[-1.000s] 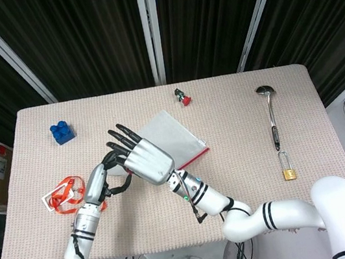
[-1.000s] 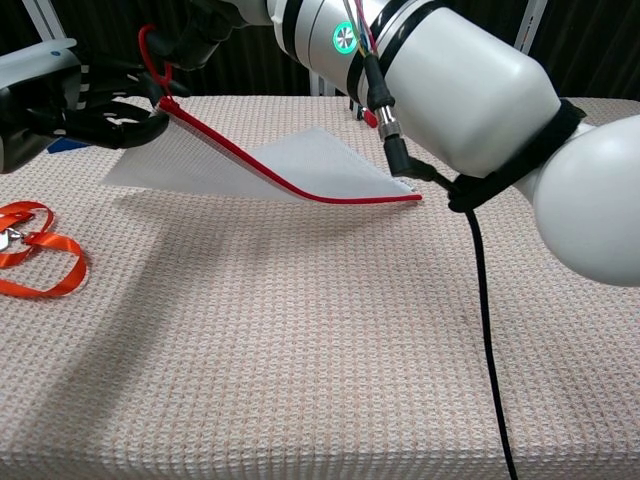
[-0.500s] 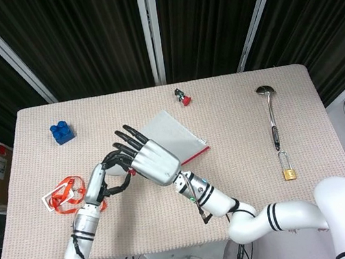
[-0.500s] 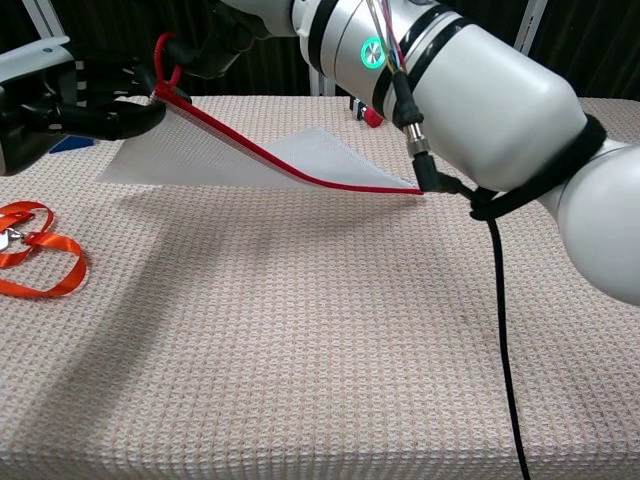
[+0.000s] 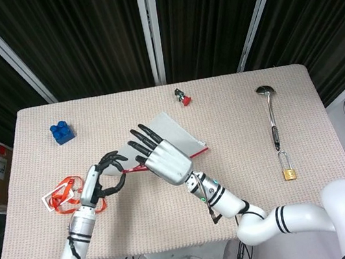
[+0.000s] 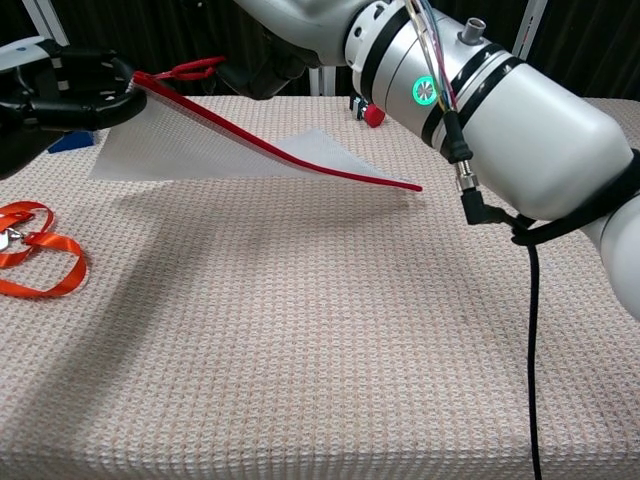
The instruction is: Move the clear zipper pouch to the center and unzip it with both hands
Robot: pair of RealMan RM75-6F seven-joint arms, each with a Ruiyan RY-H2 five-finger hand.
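The right hand (image 5: 164,161) reaches across the middle of the counter (image 5: 243,158) on its bulky white arm (image 6: 500,130), fingers fanned toward the back; in the chest view its fingertips pinch the red zipper pull (image 6: 195,68) at the raised end of the pouch. The left hand (image 5: 104,176) sits lower left of it, dark fingers curled around the pouch's near corner, gripping that edge from the side; the chest view shows it (image 6: 70,90) closed on the left end of the red strip.

The clear zipper pouch (image 5: 176,132) lies left of centre, its far corner resting on the beige woven counter and its near-left end lifted between the two hands, so the red zipper edge (image 6: 290,152) slopes down to the right. Whether the zipper has parted anywhere I cannot tell.

Smaller things, well apart from the pouch: a metal spoon (image 5: 270,114) at the right, a brass padlock (image 5: 288,170) just below its handle, an orange lanyard (image 5: 61,194) near the left edge, a blue toy brick (image 5: 61,132) at back left, and a small red object (image 5: 184,97) behind the pouch.
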